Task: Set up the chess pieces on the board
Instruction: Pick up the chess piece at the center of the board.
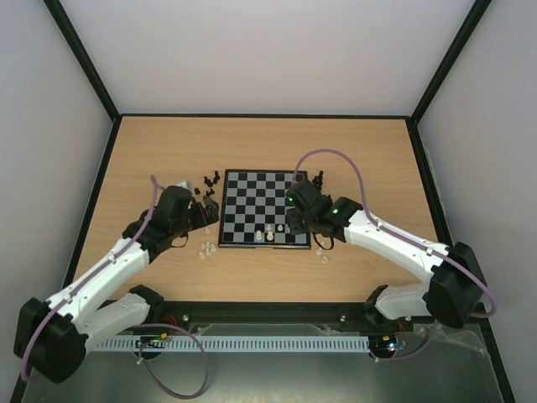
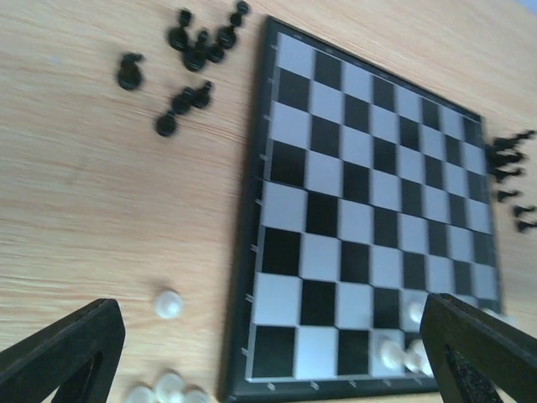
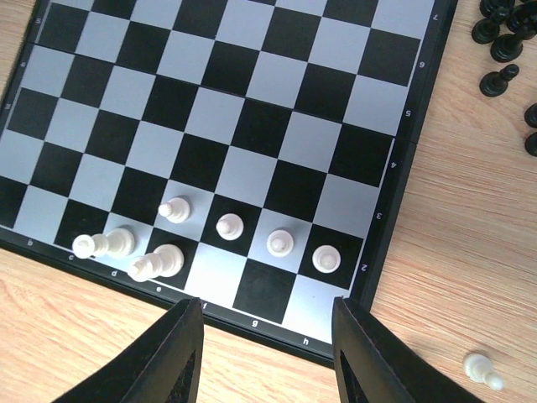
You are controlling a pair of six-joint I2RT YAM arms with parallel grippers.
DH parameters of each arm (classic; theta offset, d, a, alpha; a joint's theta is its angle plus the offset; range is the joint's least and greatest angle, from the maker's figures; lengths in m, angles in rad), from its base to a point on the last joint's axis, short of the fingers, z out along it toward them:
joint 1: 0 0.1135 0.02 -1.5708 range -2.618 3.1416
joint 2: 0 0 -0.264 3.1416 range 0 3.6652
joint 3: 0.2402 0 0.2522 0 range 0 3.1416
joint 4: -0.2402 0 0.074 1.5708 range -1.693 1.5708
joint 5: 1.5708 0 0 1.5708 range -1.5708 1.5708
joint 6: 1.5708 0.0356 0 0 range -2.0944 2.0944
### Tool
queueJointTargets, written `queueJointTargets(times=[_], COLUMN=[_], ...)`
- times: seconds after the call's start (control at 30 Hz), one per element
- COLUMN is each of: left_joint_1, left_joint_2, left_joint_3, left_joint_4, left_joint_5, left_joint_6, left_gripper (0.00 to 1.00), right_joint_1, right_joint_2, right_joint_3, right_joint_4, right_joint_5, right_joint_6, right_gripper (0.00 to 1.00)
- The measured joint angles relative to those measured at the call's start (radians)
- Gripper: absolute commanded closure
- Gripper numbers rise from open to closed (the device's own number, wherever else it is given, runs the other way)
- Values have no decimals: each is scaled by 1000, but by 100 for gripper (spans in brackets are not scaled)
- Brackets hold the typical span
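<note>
Chess pieces (image 3: 277,242): tiny, look light, tippy; pinch the stem. Stray pawn (image 3: 480,368) at 5 o'clock of board (image 3: 252,109). Left hand (image 2: 268,312), right hand (image 3: 264,309) open, empty.

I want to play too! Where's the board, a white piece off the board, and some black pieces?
board (image 3: 262,126): right wrist view, a bare middle square.
white piece (image 3: 480,368): right wrist view, its body.
black pieces (image 2: 195,57): left wrist view, one piece in the cluster.
</note>
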Motion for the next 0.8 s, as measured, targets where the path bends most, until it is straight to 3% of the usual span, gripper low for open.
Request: queueJointTargets(times=[0.23, 0.6, 0.8], left_joint_1=[0, -35, -45], left_joint_2=[136, 376, 423], left_joint_3=[122, 146, 143], left_joint_4=[-122, -183, -159], left_joint_5=[-170, -209, -198], left_joint_6=[68, 81, 75], left_gripper=[3, 44, 58], right_joint_1=[0, 0, 0], right_joint_2=[-17, -17, -17], right_joint_3=[-3, -3, -3], right_joint_4=[11, 24, 26], right_joint_5=[-36, -75, -91], right_joint_6=[-3, -8, -11], right_gripper=[57, 57, 58])
